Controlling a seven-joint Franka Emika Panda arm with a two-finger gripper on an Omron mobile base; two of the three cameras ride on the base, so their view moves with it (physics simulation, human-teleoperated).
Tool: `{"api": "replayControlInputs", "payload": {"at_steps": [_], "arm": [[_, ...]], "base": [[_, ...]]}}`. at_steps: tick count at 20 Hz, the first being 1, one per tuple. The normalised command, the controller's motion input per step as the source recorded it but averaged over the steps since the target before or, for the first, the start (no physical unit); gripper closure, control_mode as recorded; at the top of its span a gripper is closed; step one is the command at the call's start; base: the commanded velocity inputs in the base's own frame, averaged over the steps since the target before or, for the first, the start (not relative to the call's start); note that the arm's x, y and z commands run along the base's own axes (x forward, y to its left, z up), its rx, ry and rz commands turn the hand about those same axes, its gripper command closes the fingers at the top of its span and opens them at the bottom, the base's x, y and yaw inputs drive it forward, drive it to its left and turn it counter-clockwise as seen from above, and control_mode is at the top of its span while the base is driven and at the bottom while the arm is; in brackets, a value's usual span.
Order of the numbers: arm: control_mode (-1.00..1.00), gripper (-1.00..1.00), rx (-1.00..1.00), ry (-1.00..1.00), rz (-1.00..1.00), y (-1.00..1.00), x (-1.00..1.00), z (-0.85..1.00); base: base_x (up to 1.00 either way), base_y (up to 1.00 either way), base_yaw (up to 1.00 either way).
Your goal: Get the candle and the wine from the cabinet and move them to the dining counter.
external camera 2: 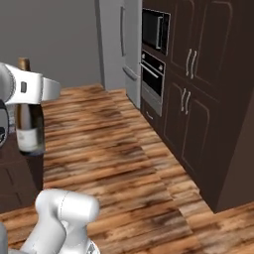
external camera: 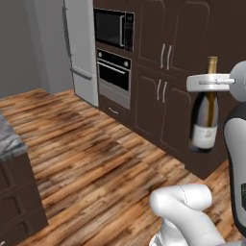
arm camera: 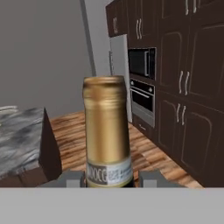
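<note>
Between the claw's [arm camera: 109,177] fingers the wine [external camera: 205,117] hung upright, clamped at the neck below the gold foil, well above the wooden floor [external camera: 91,153]. Carrying it well, I judged, meant keeping the bottle vertical and the grip firm while travelling steadily. Off to one side showed a marbled surface [arm camera: 19,135], likely the dining counter. Farther off stood the dark cabinets [external camera 2: 198,74] and the oven [external camera: 114,77].

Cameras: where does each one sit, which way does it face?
Left base view: behind the arm's left, facing the oven; arm at right, pincer on the wine.
Right base view: behind the arm's right, facing the same oven wall; arm at left, wine hanging.
Hand view: along the pincer, the gold neck close; fingertips flank it.
All share wine and oven.
</note>
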Motion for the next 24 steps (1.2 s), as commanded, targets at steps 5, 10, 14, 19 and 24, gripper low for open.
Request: {"api": "replayControlInputs", "payload": {"at_steps": [5,10,14,19,24], "arm": [[1.00,1.00,0.00,0.00,0.00,0.00,0.00,0.00],[1.00,1.00,0.00,0.00,0.00,0.00,0.00,0.00],[1.00,1.00,0.00,0.00,0.00,0.00,0.00,0.00],[1.00,1.00,0.00,0.00,0.00,0.00,0.00,0.00],[1.00,1.00,0.00,0.00,0.00,0.00,0.00,0.00]], "base": [[1.00,-0.94,0.20],[1.00,-0.15,0.54],[1.00,-0.19,0.61],[1.00,-0.36,0.29],[1.00,-0.22,0.48]]}}
